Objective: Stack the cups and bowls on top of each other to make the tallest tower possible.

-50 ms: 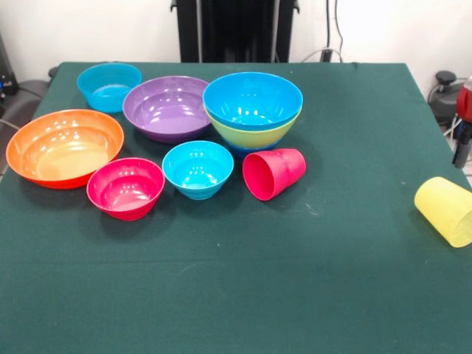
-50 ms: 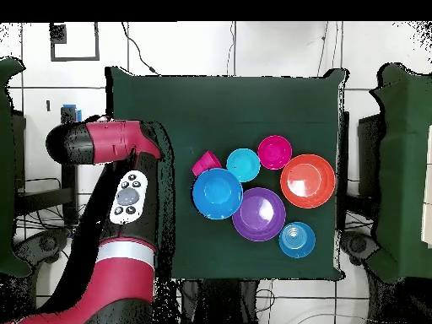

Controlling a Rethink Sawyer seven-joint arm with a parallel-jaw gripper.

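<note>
Resting on table (image 1: 354, 295): bowls and cups, listed left to right in the front view.
Orange bowl (image 1: 64, 147): 9 o'clock edge.
Small blue bowl (image 1: 109, 85): 11 o'clock.
Pink-red bowl (image 1: 125, 187): just beside orange.
Purple bowl (image 1: 167, 108): 12 o'clock.
Cyan bowl (image 1: 198, 168): centre.
Tower (image 1: 252, 109): bright blue bowl nested in lime green.
Red-pink cup (image 1: 273, 173): on its side.
Yellow cup (image 1: 445, 210): on its side, 3 o'clock edge.
Gripper: mostly hidden by arm (image 2: 118, 211); holding nothing, cannot tell if open or closed.
</note>
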